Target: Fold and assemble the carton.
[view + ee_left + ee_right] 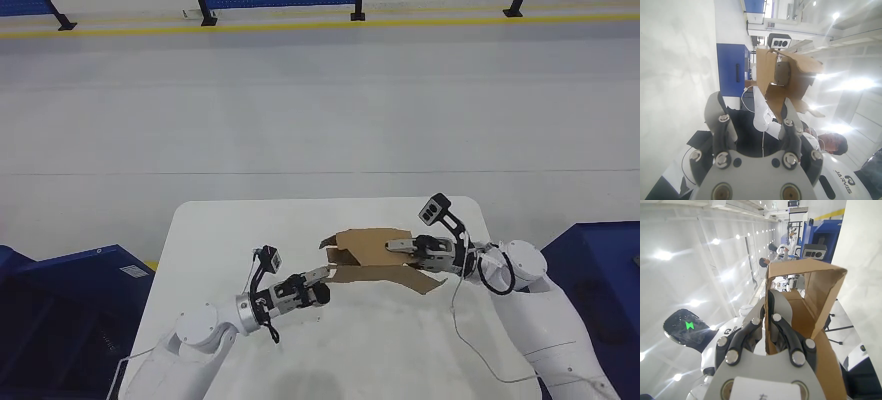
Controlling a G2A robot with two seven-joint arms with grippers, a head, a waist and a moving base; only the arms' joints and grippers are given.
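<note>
Table [200, 260] under the carton [365, 250], which is half-opened with its flaps loose. Right gripper [402, 244] is clamped on the carton's right wall. Left gripper [324, 273] is spread wide at the carton's left end, one finger touching a flap. We judge this the squaring-up step. Next, the left should push that flap inward.

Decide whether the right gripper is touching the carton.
Touching. The right wrist view shows the right gripper shut on a wall of the carton.
</note>
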